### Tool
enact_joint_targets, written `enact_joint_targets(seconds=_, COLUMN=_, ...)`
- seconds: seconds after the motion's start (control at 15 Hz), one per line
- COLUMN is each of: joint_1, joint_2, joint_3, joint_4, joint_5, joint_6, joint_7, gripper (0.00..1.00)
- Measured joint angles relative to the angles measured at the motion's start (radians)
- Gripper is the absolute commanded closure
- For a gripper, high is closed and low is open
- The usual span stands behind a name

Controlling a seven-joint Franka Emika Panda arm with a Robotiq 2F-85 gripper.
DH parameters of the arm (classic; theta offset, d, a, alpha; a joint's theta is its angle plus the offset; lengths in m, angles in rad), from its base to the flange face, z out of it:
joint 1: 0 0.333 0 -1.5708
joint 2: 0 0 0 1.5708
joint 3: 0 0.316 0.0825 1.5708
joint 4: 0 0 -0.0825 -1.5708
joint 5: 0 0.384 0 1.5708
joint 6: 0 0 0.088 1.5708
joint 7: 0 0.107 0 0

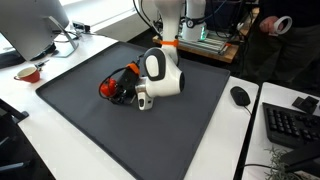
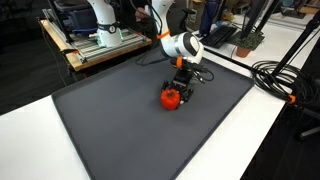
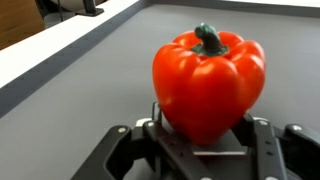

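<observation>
The gripper (image 3: 203,140) has its fingers either side of the red bell pepper (image 3: 208,85), clamped or not I cannot tell, and the pepper looks unlifted on the dark mat (image 2: 110,125).

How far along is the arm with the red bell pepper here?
Done: the gripper sits at the red bell pepper, a finger on either side. In hand: the grasp; whether the jaws press it cannot be told. Left: any lift, since the pepper appears to rest on the grey mat.
</observation>
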Motion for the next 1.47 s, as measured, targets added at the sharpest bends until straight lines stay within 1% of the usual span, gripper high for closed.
enact_joint_targets(seconds=0.67, joint_1=0.011, joint_2=0.011, joint_3=0.001, joint_4=0.008, joint_5=0.000, joint_6=-0.045, joint_7=-0.007, gripper=0.59)
enact_joint_targets(seconds=1.2, joint_1=0.040, joint_2=-0.037, joint_3=0.038, joint_4=-0.007, joint_5=0.005, joint_6=-0.108, joint_7=-0.051, gripper=0.59)
enact_joint_targets(seconds=1.27, joint_1=0.041, joint_2=-0.043, joint_3=0.040, joint_4=-0.007, joint_5=0.008, joint_6=-0.116, joint_7=-0.057, gripper=0.34)
enact_joint_targets(seconds=1.47, joint_1=0.039, joint_2=-0.055, joint_3=0.041, joint_4=-0.008, joint_5=0.012, joint_6=-0.133, joint_7=-0.062, gripper=0.34)
